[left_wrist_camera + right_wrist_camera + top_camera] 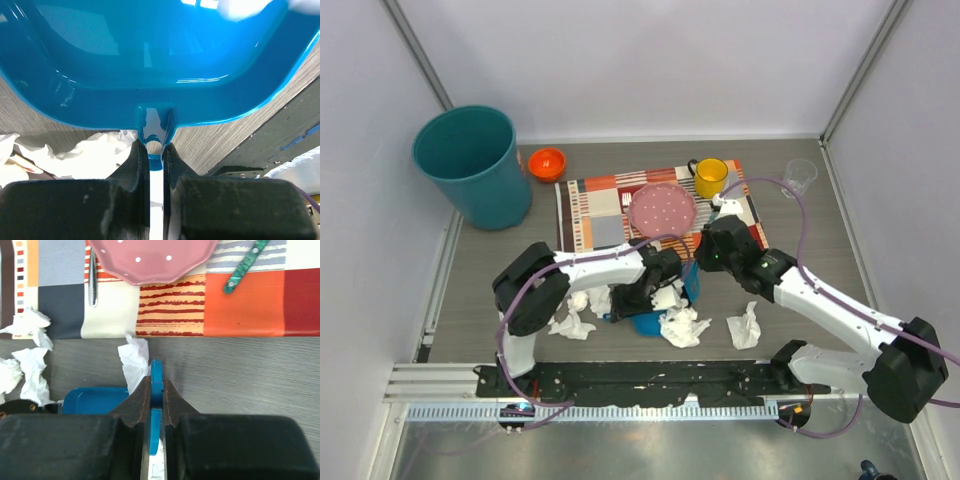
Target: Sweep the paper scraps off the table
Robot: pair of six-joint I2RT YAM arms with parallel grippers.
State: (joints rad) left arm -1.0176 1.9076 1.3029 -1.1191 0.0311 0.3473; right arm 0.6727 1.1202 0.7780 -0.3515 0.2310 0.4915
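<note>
Pinching the blue dustpan [150, 75] by its handle, the left pincer [155, 150] holds the pan low on the counter [620, 158] among the paper scraps [682, 327], while the right pincer [156, 385], clamped on a slim blue handle [156, 369], presumably a brush's, stands just beside one of them, placed to push it in.

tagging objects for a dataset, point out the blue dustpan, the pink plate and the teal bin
blue dustpan [150, 65]: left wrist view, pan body above the handle
pink plate [663, 207]: top external view, bare centre
teal bin [490, 195]: top external view, outer side wall
</note>
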